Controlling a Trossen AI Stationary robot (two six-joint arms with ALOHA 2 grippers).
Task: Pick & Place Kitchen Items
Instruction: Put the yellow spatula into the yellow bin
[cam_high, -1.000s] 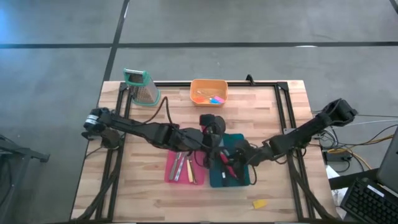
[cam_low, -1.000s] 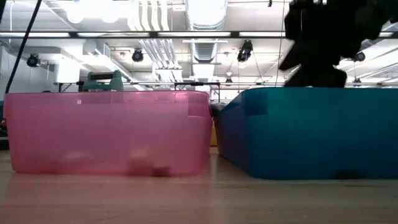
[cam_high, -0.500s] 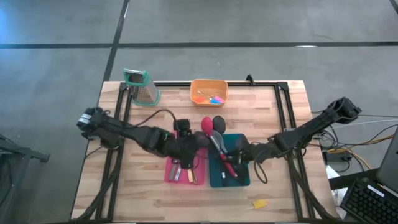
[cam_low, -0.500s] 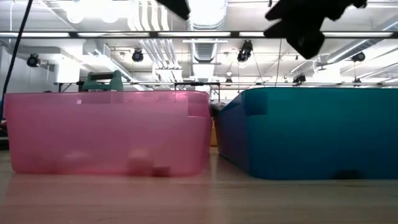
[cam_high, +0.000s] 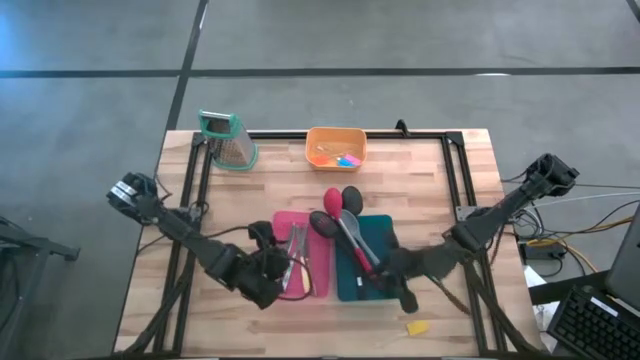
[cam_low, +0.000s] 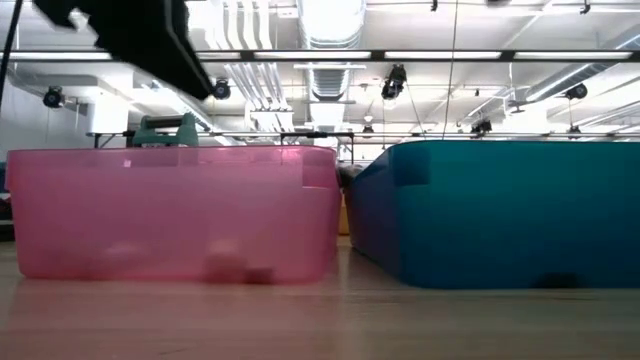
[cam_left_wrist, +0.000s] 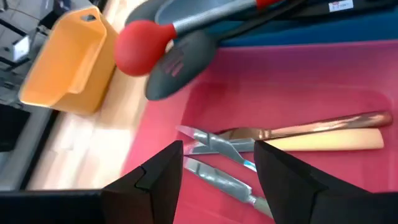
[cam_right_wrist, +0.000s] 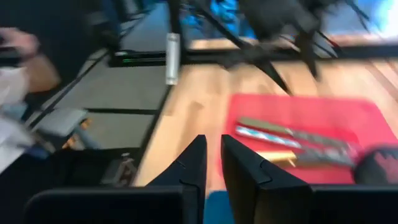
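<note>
Left gripper (cam_left_wrist: 214, 180): open, fingers wide apart, nothing between them; poised over the middle of the left edge of the pink tray (cam_high: 318, 268).
Right gripper (cam_right_wrist: 212, 163): fingers nearly together, a thin gap left, nothing held; at the near edge of the teal tray (cam_high: 385, 232).
Knives (cam_left_wrist: 236, 144): slim, lying flat in the pink tray, straight ahead of the left gripper; handles run along the tray's length, blades toward the orange bin (cam_high: 336, 147).
Spoons and spatula (cam_high: 345, 222): long handles in the teal tray, red and dark heads overhanging its far edge toward the orange bin.
Small coloured pieces (cam_high: 346, 158): inside the orange bin, well apart from both grippers.
Yellow piece (cam_high: 417, 326): loose on the table (cam_high: 430, 180), near the front edge, just beside the right gripper.
Nearer arm: right for the yellow piece, probably the next pick; left for the knives.
</note>
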